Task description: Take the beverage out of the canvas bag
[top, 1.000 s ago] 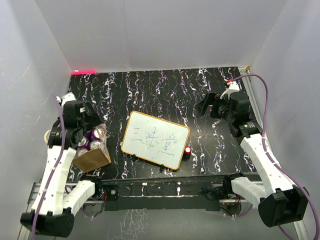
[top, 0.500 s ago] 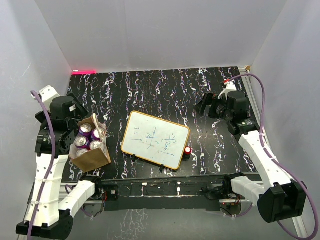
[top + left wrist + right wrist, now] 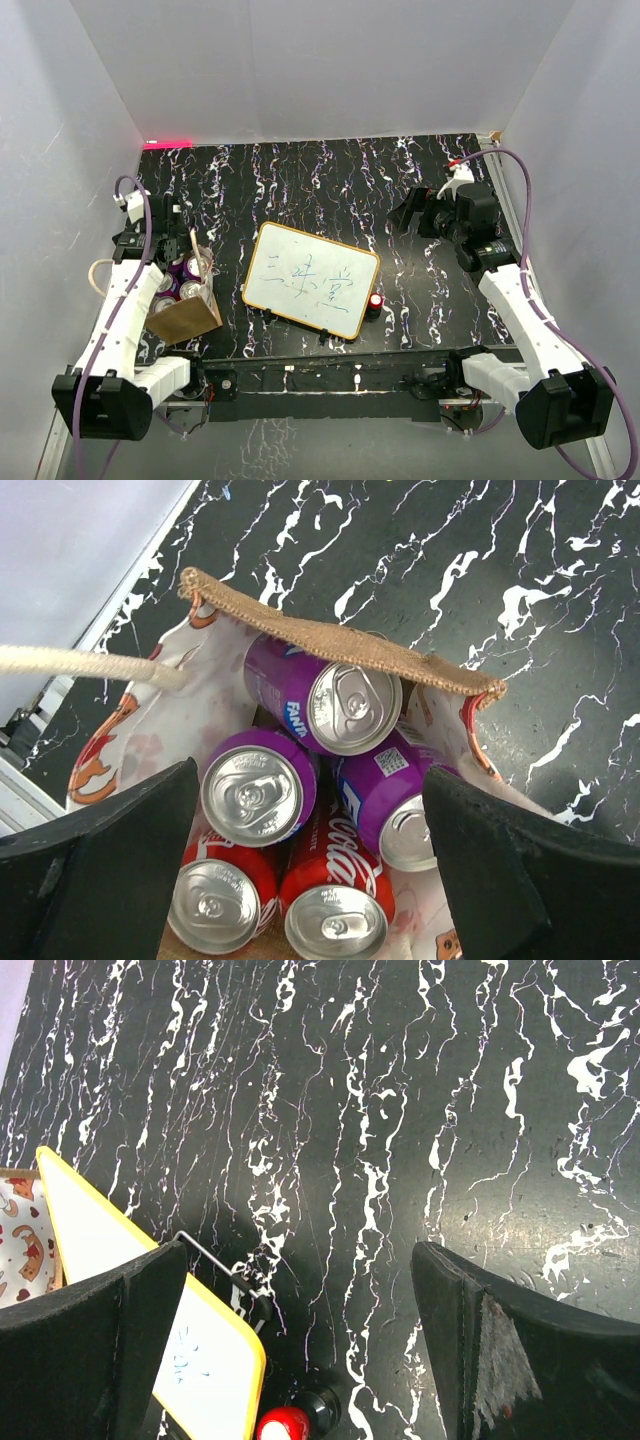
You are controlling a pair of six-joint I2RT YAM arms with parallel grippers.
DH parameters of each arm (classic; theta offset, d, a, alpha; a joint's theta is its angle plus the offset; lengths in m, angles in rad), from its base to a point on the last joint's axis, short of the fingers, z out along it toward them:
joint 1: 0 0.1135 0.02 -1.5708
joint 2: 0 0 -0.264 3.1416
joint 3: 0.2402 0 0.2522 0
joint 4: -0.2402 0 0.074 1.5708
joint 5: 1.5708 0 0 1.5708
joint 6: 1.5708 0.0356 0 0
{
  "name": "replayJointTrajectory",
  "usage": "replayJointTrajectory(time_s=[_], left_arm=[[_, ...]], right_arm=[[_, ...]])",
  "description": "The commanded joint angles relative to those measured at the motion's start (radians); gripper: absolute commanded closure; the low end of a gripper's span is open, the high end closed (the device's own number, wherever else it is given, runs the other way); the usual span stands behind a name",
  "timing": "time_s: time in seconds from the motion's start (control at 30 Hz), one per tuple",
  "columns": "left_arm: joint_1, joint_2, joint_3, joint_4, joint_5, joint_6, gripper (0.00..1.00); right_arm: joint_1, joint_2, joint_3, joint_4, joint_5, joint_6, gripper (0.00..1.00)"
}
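I hold the left pincer (image 3: 310, 825) spread and empty above the open canvas bag (image 3: 340, 645) at the near-left of the tabletop (image 3: 400, 190), lined up for the upright purple can (image 3: 262, 792) inside, while the right pincer (image 3: 300, 1350), also released, hangs well apart.

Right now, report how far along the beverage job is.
Done: nothing; no can stands outside the canvas bag. In hand: the left pincer hangs open over the bag's mouth, empty. Left: grip one of five cans, lift it out. Right pincer open over the table.
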Motion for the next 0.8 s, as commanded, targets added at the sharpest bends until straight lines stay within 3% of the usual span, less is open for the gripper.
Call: replayJointTrajectory(time_s=[0.0, 0.4, 0.57, 0.77], left_arm=[[0.040, 0.049, -0.006, 0.038, 0.058, 0.005, 0.08], [0.089, 0.164, -0.031, 0.117, 0.164, 0.085, 0.20], [0.098, 0.213, -0.026, 0.097, 0.125, 0.089, 0.14], [0.104, 0.240, -0.038, 0.123, 0.138, 0.098, 0.13]], right_arm=[[0.003, -0.013, 0.008, 0.043, 0.000, -0.009, 0.02], [0.004, -0.017, -0.002, 0.052, 0.011, -0.011, 0.02], [0.004, -0.008, -0.004, 0.058, 0.009, -0.010, 0.02], [0.004, 0.009, -0.004, 0.072, -0.011, -0.006, 0.02]])
